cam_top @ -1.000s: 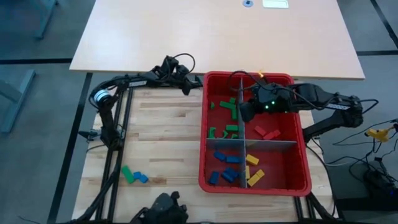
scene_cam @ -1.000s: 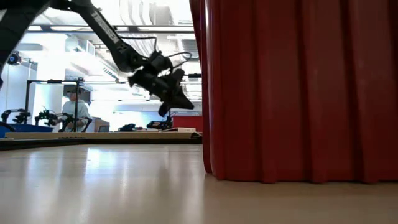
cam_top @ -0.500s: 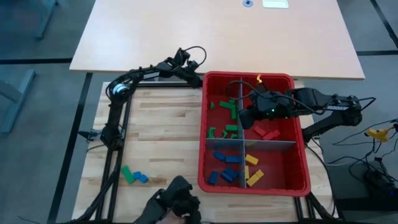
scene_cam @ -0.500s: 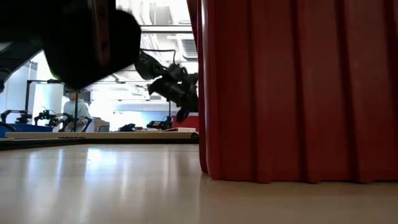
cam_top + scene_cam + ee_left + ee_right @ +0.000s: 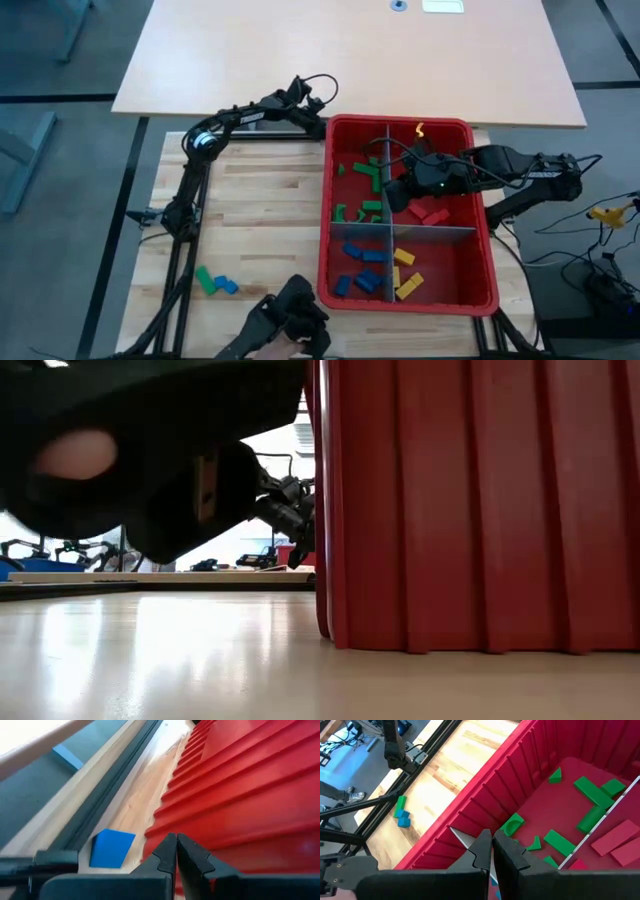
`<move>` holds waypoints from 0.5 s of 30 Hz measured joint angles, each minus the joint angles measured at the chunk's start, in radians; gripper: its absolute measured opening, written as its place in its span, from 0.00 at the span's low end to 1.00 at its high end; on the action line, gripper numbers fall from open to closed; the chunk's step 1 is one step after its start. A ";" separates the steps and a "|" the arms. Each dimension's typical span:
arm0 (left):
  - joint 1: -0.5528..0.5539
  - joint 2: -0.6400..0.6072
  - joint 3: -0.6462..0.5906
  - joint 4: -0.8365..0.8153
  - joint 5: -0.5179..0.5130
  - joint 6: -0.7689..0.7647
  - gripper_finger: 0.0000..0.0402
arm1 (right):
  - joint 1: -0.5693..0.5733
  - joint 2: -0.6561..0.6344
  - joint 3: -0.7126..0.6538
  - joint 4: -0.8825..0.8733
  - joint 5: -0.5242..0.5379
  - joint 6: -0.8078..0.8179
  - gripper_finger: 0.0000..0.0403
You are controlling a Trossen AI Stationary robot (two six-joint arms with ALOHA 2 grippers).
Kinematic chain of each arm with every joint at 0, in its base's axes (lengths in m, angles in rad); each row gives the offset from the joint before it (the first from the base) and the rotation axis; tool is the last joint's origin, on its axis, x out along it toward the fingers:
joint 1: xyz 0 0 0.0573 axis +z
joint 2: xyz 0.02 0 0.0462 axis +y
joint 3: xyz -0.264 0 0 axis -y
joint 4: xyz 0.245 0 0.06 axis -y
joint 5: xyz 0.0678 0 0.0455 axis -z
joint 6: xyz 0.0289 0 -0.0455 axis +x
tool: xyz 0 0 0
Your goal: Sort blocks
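The red bin (image 5: pixel 485 265) holds the blocks (image 5: pixel 365 212) sorted by colour into its compartments. The right end effector (image 5: pixel 396 190) hovers inside, closed and empty; the left end effector (image 5: pixel 318 128), also closed, sits outside its far corner.

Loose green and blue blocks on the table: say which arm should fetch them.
Left, probably. The left gripper is outside the red bin, on the side of the green block and blue block; the right gripper sits inside the bin.

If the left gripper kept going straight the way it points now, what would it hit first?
Probably the red bin's ribbed outer wall: the left gripper, fingers shut, points along it. A blue block lies just beside that line; depth is unclear.
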 joint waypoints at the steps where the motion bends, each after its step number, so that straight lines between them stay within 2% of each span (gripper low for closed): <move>1: -0.001 0.004 0.009 -0.006 -0.001 0.000 0.00 | 0.003 0.000 0.000 0.000 0.001 0.001 0.00; 9: -0.001 0.022 0.057 -0.066 -0.011 0.000 0.00 | 0.018 0.000 0.000 0.000 0.025 -0.001 0.00; 15: -0.003 0.084 0.112 -0.153 -0.010 0.009 0.00 | 0.020 0.000 0.000 0.000 0.027 0.000 0.00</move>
